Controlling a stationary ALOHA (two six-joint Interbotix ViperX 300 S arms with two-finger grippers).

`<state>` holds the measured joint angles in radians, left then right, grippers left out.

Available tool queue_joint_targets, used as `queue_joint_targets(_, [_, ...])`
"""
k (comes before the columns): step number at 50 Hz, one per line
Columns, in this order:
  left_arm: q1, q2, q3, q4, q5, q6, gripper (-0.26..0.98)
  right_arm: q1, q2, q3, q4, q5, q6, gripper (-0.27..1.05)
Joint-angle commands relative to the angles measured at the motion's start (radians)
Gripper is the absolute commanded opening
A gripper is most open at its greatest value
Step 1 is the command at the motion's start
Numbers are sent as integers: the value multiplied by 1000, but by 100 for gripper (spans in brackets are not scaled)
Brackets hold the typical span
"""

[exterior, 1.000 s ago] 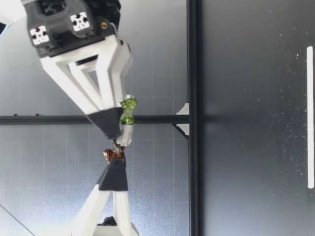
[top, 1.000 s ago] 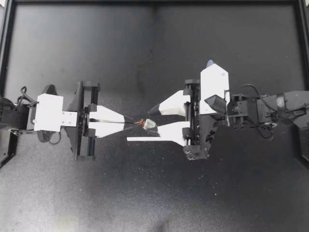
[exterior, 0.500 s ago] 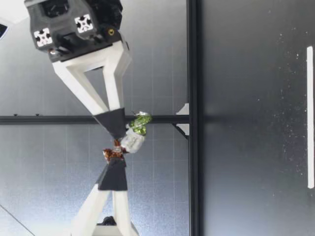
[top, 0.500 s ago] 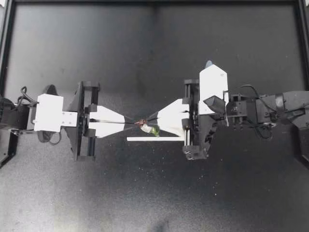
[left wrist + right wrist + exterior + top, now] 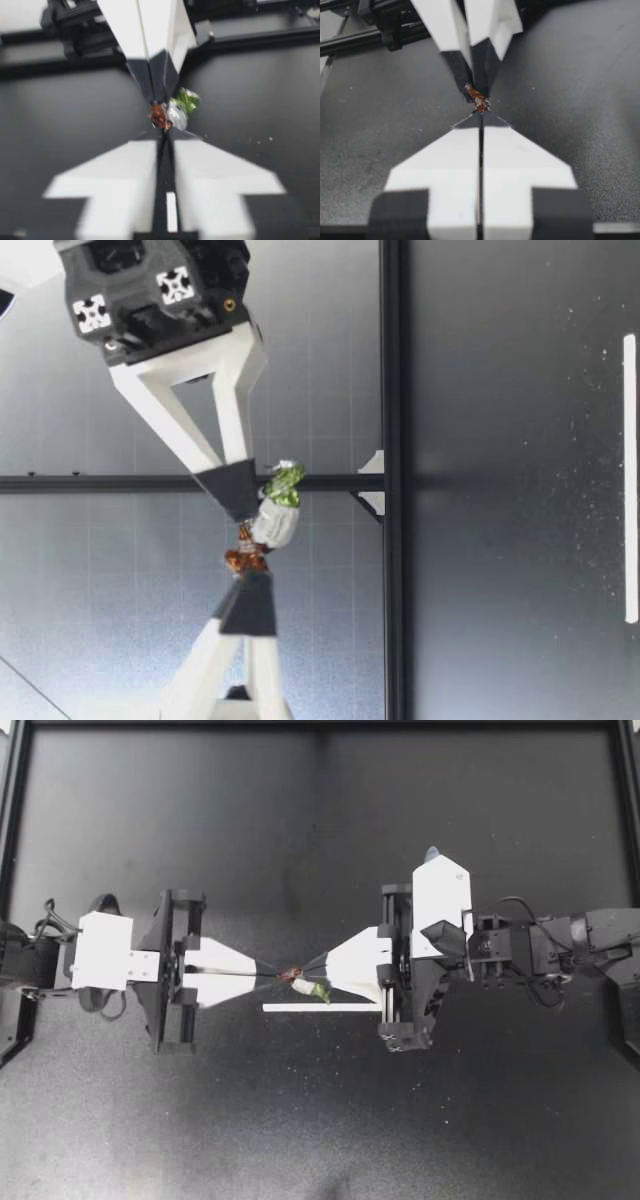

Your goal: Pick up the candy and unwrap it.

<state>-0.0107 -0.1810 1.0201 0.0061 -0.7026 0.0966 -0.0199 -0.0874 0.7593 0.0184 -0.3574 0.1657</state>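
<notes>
Left gripper (image 5: 270, 978), white fingers with black tips: both fingers are opening slightly and letting go of the brown twisted end of the small candy (image 5: 303, 984) wrapped in silver foil. In the left wrist view the left gripper (image 5: 165, 134) meets the candy (image 5: 175, 112) at that brown end; the silver body and the green twisted end lie just beyond the tips, off to one side, and the right gripper (image 5: 159, 95) stands directly beyond the candy

Right gripper (image 5: 314, 969), same build: fingers clenched, tips nipping the wrapper at the neck between the brown end and the silver body. In the right wrist view the right gripper (image 5: 481, 117) shows only a hairline gap; the brown foil of the candy (image 5: 477, 99) projects just ahead of its tips, with the left gripper (image 5: 476, 90) directly beyond it

In the low view the candy (image 5: 272, 522) hangs clear above the black tabletop (image 5: 500, 540), between the right gripper (image 5: 238, 502) and the left gripper (image 5: 250, 585), green end lowest

A thin white strip (image 5: 320, 1007) lies flat on the tabletop (image 5: 300, 820), just beside the spot under the candy
</notes>
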Motion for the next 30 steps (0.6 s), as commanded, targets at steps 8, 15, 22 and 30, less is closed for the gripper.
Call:
queue_joint_targets(8, [0, 5, -38, -25, 35, -132, 62, -5, -20, -26, -2, -2, -23, -17])
queue_joint_targets(15, [0, 23, -71, -17, 35, -210, 60, -6, -12, -28, -2, 2, -29, -17])
queue_joint_targets(22, [0, 43, -101, -8, 26, -213, 60, -3, -9, -26, -2, 15, -31, -17])
queue_joint_targets(30, [2, 81, -126, -12, 25, -210, 59, 14, -14, -23, -2, 18, -32, -17])
